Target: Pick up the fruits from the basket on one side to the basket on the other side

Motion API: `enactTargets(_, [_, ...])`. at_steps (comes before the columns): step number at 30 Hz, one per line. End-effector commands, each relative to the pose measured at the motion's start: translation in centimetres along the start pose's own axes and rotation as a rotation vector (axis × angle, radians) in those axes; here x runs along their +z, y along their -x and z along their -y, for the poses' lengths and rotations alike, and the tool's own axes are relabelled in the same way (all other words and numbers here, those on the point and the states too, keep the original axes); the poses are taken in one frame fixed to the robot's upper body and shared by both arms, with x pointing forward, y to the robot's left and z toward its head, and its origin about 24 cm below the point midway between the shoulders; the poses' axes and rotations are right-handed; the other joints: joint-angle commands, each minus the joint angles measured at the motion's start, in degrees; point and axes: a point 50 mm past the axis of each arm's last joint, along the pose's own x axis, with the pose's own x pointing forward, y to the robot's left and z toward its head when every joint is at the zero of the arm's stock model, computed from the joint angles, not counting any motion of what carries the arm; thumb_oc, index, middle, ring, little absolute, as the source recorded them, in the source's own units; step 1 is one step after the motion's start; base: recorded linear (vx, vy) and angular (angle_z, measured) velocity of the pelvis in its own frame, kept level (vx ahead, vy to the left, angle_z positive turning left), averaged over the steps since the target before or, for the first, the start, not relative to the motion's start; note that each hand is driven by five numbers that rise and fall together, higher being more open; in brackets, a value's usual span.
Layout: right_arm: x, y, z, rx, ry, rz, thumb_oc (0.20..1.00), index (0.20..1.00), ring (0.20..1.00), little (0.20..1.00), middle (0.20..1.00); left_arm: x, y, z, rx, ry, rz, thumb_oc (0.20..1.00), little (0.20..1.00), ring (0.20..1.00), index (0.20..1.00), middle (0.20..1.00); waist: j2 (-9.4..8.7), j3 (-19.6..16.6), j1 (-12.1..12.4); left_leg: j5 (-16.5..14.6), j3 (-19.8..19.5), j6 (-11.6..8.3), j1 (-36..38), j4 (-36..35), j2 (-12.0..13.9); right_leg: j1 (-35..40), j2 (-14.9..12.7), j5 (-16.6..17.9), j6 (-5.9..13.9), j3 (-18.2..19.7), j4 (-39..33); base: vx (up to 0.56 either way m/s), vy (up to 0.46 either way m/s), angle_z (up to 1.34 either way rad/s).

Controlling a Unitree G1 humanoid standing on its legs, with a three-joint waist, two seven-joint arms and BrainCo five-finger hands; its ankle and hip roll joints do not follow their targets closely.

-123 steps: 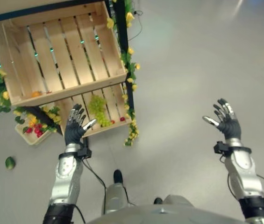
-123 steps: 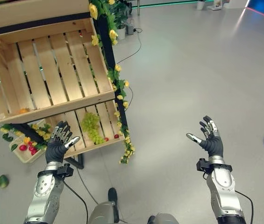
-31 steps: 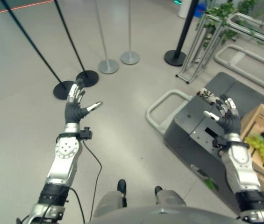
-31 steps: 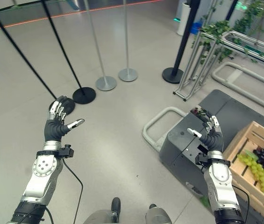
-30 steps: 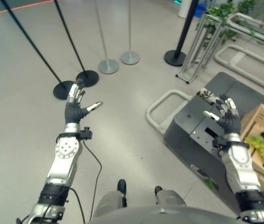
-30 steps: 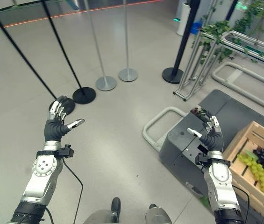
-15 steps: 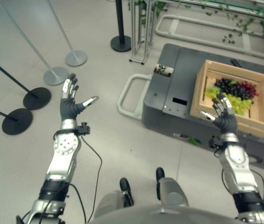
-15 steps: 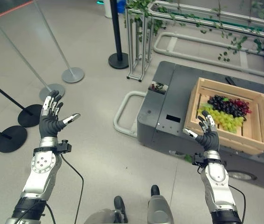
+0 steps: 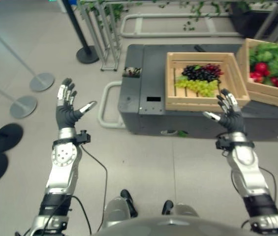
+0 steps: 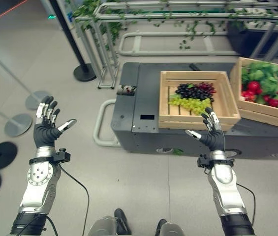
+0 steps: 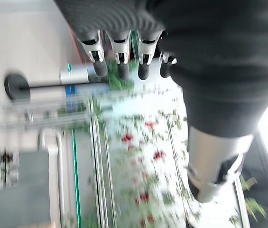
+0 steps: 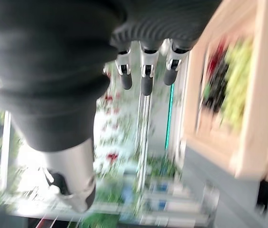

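Note:
A wooden crate [image 9: 178,103] rests on a dark grey platform [image 9: 143,73]; green grapes [image 9: 197,86] and dark grapes [image 9: 200,73] lie inside it. To its right stands a second crate [image 10: 257,115] with leafy greens and red fruits [image 10: 253,87]. My right hand [image 9: 231,118] is raised, open and empty, just in front of the first crate's near right corner. My left hand [image 9: 66,114] is raised over the floor well left of the platform, open and empty. The right wrist view shows the crate with the grapes [image 12: 228,80] beyond the straight fingers [image 12: 143,78].
Black stanchion bases [image 9: 8,136] and grey ones [image 9: 42,81] stand on the floor at the left. A metal rack with green vines [image 9: 104,29] stands behind the platform's left end. A white tubular handle [image 9: 105,105] juts from the platform's left side.
The whole view has swung: the platform and crates now sit ahead and nearer the centre, and a second crate has come into view. Both hands stay raised and open.

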Motion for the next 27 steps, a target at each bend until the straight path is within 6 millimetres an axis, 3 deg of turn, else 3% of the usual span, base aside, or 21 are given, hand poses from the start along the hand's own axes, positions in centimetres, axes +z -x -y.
enactTargets(1, [1.9, -0.7, 0.6, -0.006, 0.018, 0.100, 1.000, 1.000, 1.000, 1.000, 1.000, 1.8, -0.9, 0.3, -0.018, 0.039, 0.103, 1.000, 1.000, 1.000, 1.000, 1.000, -0.98, -0.85, 0.55, -2.35, -0.67, -1.95, 0.95, 1.67, -1.65, 6.35, -0.86, 1.07, 5.66, 2.25, -5.69, -0.02, -0.126, 0.10])
enactTargets(4, [1.9, -0.2, 1.3, -0.026, 0.029, 0.097, 1.000, 1.000, 1.000, 1.000, 1.000, 1.8, -0.9, 0.7, -0.035, 0.032, 0.099, 1.000, 1.000, 1.000, 1.000, 1.000, -1.49, -0.37, -0.35, -1.93, -1.14, -3.91, 0.18, 5.48, 0.42, 7.98, 0.35, 1.42, 4.71, 2.83, -8.11, -0.05, -0.180, 0.20])
enactTargets(5, [1.9, -0.1, 1.5, -0.035, 0.021, 0.096, 1.000, 1.000, 1.000, 1.000, 1.000, 1.8, -0.8, 0.6, -0.034, 0.020, 0.099, 1.000, 1.000, 1.000, 1.000, 1.000, -1.80, 0.15, -0.77, -0.37, -0.19, -3.83, -0.47, 7.42, 1.75, 7.84, 0.98, 2.30, 3.78, 2.95, -8.52, -0.08, -0.179, 0.18])
enactTargets(8, [2.0, -0.1, 1.3, -0.028, -0.007, 0.104, 1.000, 1.000, 1.000, 1.000, 1.000, 1.6, -0.6, 0.4, -0.032, 0.009, 0.089, 1.000, 1.000, 1.000, 1.000, 1.000, -2.09, 1.10, -0.63, 1.64, -3.37, -5.56, -1.19, 11.16, 3.30, 8.35, 1.87, 2.40, 2.56, 4.95, -8.67, -0.06, -0.103, -0.08])
enactTargets(9, [1.9, -0.3, 1.0, -0.009, -0.018, 0.102, 1.000, 1.000, 1.000, 1.000, 1.000, 1.5, -0.1, -0.1, -0.016, -0.002, 0.082, 1.000, 1.000, 1.000, 1.000, 1.000, -2.64, 2.24, 0.22, 3.71, -12.49, -6.52, -2.80, 15.18, 2.63, 7.07, 2.36, 3.24, 1.42, 7.96, -7.68, -0.08, -0.022, -0.49])
enactTargets(10, [1.9, -0.3, 1.0, -0.009, -0.018, 0.103, 1.000, 1.000, 1.000, 1.000, 1.000, 1.5, -0.1, -0.1, -0.016, -0.002, 0.082, 1.000, 1.000, 1.000, 1.000, 1.000, -2.63, 2.15, 0.17, 3.77, -12.52, -6.53, -2.92, 15.17, 2.64, 6.97, 2.38, 3.29, 1.40, 7.93, -7.69, -0.16, -0.026, -0.90])
enactTargets(11, [1.9, -0.6, 0.3, 0.014, -0.044, 0.104, 1.000, 1.000, 1.000, 1.000, 1.000, 1.3, 0.4, -0.6, 0.004, -0.020, 0.066, 1.000, 1.000, 1.000, 1.000, 1.000, -2.83, 2.43, 1.23, 1.99, -23.85, -5.53, -3.78, 14.87, -0.94, 5.20, 2.35, 3.99, 1.94, 10.69, -6.91, -0.05, 0.006, -0.79])
enactTargets(12, [1.7, -0.7, 0.0, 0.021, -0.058, 0.099, 1.000, 1.000, 1.000, 1.000, 1.000, 1.0, 0.7, -1.0, 0.017, -0.035, 0.055, 1.000, 1.000, 1.000, 1.000, 1.000, -2.72, 2.16, 1.67, 0.66, -28.47, -5.10, -3.43, 12.10, -1.72, 5.03, 2.83, 3.94, 2.42, 12.19, -7.01, -0.04, 0.007, -0.89])
enactTargets(15, [1.7, -1.0, -0.1, 0.025, -0.066, 0.106, 1.000, 1.000, 1.000, 1.000, 1.000, 0.9, 0.7, -1.3, 0.029, -0.041, 0.049, 1.000, 1.000, 1.000, 1.000, 1.000, -2.12, 1.32, 1.56, 1.60, -34.17, -5.48, -2.16, 2.04, -1.27, 4.23, 3.44, 4.26, 3.25, 13.26, -7.28, 0.03, 0.049, -0.76])
enactTargets(20, [1.9, -1.3, 0.3, -0.002, -0.067, 0.115, 1.000, 1.000, 1.000, 1.000, 1.000, 1.1, 0.5, -1.3, 0.009, -0.063, 0.063, 1.000, 1.000, 1.000, 1.000, 1.000, -2.12, 0.67, -0.55, 1.53, -31.81, -5.99, 1.09, -2.38, -0.72, 3.36, 2.29, 3.86, 3.71, 12.99, -6.08, 0.02, 0.118, -0.10])
enactTargets(27, [1.3, -1.4, -0.3, 0.010, -0.069, 0.083, 1.000, 1.000, 1.000, 1.000, 1.000, 1.0, 0.7, -2.1, 0.020, -0.101, 0.051, 1.000, 1.000, 1.000, 1.000, 1.000, -3.08, -0.66, -0.16, -0.60, -27.79, -4.40, 4.79, -4.26, -1.82, 1.66, 0.03, 4.76, 5.35, 15.83, -4.29, 0.05, 0.131, -0.24])
